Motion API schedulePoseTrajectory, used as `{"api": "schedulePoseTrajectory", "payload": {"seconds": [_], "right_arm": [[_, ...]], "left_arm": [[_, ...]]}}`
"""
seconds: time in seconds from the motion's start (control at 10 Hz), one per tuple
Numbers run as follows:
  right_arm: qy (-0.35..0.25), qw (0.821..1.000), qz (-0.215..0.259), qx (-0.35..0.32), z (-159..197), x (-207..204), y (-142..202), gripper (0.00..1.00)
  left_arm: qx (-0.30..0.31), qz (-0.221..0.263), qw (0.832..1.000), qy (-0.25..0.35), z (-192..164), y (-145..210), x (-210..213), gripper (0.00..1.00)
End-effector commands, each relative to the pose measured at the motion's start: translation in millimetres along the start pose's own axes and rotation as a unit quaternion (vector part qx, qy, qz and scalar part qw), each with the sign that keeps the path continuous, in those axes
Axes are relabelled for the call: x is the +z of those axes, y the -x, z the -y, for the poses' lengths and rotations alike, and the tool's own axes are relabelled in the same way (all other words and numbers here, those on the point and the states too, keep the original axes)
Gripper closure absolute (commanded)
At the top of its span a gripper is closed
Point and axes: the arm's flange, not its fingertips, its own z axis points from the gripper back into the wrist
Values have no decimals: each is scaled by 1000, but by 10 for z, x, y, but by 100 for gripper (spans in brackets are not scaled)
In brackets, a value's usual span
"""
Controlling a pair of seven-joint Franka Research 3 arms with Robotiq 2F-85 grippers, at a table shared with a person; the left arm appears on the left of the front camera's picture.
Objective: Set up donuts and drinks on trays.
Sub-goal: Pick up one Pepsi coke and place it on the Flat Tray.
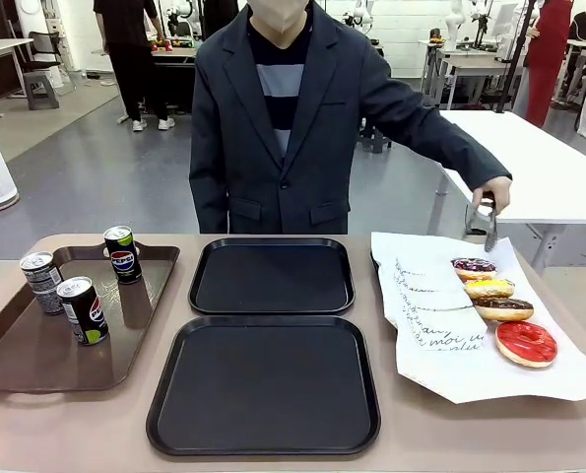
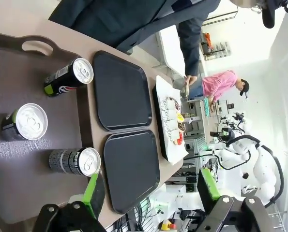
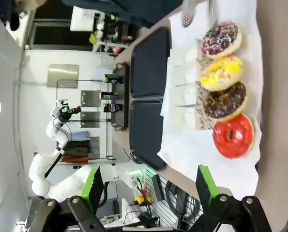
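The donuts, four in a row, lay on the white paper sheet at the robot's right end of the desk, the red donut nearest the robot; none was on a tray yet. The three cans stood upright on the brown tray at the left, and the two black trays between, one behind the other, were bare. Across the desk the person's hand held tongs at the far edge of the sheet. The left pincer hung released short of the brown tray, grasping nothing, with the cans ahead of it. The right pincer hung released short of the sheet, the red donut well beyond its fingers. The task looked to be at its very start. The left pincer would probably do best to take the can nearest its fingers across the slim body, lift it clear of the brown tray's raised rim and set it toward a corner of a black tray, leaving room for a donut. The glaze looked soft, so any grip on a donut should be light, and the right arm should keep out of the tongs' way.
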Motion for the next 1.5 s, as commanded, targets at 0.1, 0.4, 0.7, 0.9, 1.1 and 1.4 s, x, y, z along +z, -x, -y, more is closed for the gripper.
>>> {"api": "schedulePoseTrajectory", "payload": {"seconds": [0.1, 0.4, 0.7, 0.9, 1.1, 1.4], "right_arm": [[15, 999, -27, -20, -2, 90, 65, 0], [11, 1000, -17, -8, 45, 58, 91, 0], [11, 1000, -17, -8, 45, 58, 91, 0], [11, 1000, -17, -8, 45, 58, 91, 0], [11, 1000, -17, -8, 45, 58, 91, 0], [11, 1000, -17, -8, 45, 58, 91, 0]], "left_arm": [[6, -4, 1000, -21, 48, 35, 28, 0], [1, 3, 1000, -4, -9, 3, 26, 0], [1, 3, 1000, -4, -9, 3, 26, 0], [1, 3, 1000, -4, -9, 3, 26, 0], [1, 3, 1000, -4, -9, 3, 26, 0], [1, 3, 1000, -4, -9, 3, 26, 0]]}}
